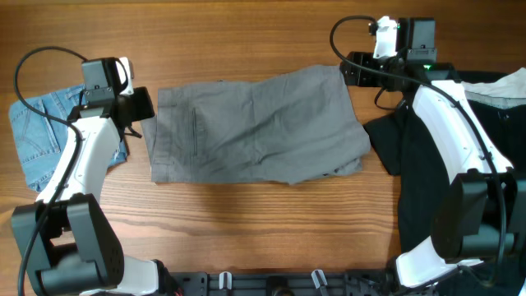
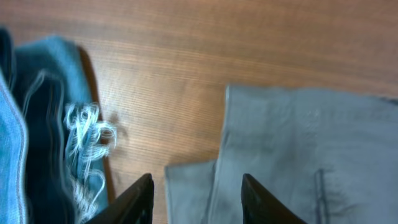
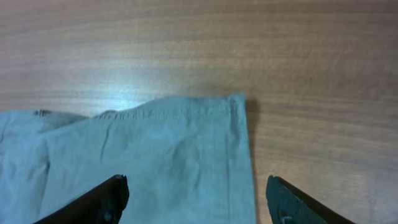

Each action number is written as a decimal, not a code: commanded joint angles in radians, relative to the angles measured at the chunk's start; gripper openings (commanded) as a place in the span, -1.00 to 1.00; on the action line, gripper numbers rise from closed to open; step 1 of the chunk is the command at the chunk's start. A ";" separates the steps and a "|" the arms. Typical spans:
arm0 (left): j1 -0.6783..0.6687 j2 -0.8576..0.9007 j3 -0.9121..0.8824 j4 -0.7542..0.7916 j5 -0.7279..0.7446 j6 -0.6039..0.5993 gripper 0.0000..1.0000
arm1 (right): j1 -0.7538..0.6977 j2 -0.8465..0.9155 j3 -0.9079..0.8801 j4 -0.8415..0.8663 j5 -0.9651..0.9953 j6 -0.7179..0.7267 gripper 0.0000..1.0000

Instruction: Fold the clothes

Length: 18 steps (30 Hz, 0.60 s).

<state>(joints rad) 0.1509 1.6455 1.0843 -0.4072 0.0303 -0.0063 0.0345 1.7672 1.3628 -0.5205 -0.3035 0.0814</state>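
The grey trousers (image 1: 255, 123) lie folded flat across the table's middle. My left gripper (image 1: 141, 105) is open and empty, hovering over their left edge; the left wrist view shows that grey edge (image 2: 298, 149) between and beyond my open fingers (image 2: 198, 190). My right gripper (image 1: 352, 72) is open and empty over the trousers' upper right corner, seen in the right wrist view (image 3: 180, 155) between the spread fingers (image 3: 196, 199). The light-blue denim shorts (image 1: 37, 136) lie at the far left, with a frayed hem (image 2: 87, 134). A black garment (image 1: 427, 164) lies at the right.
A whitish cloth (image 1: 501, 86) lies on the black garment at the far right. Bare wooden table (image 1: 246, 230) runs along the front and back. Black cables loop from both arms. A black rail with hooks (image 1: 271, 281) lines the front edge.
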 commanded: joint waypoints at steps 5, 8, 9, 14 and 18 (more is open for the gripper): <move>0.003 0.159 -0.008 0.288 0.254 0.074 0.03 | 0.000 0.011 0.004 -0.136 -0.090 0.000 0.49; 0.003 0.250 -0.008 0.390 0.306 0.074 0.03 | 0.000 0.011 0.004 -0.153 -0.090 -0.003 0.49; 0.003 0.284 -0.008 0.425 0.306 0.074 0.02 | 0.000 0.011 0.004 -0.152 -0.090 -0.002 0.49; 0.004 0.382 -0.008 0.482 0.330 0.073 0.03 | 0.000 0.011 0.004 -0.152 -0.090 0.000 0.49; 0.004 0.392 -0.008 0.429 0.348 0.072 -0.53 | 0.000 0.011 0.004 -0.136 -0.089 0.000 0.49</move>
<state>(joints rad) 0.1513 2.0201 1.0817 0.0521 0.3405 0.0544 0.0345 1.7676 1.3628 -0.6720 -0.3679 0.0811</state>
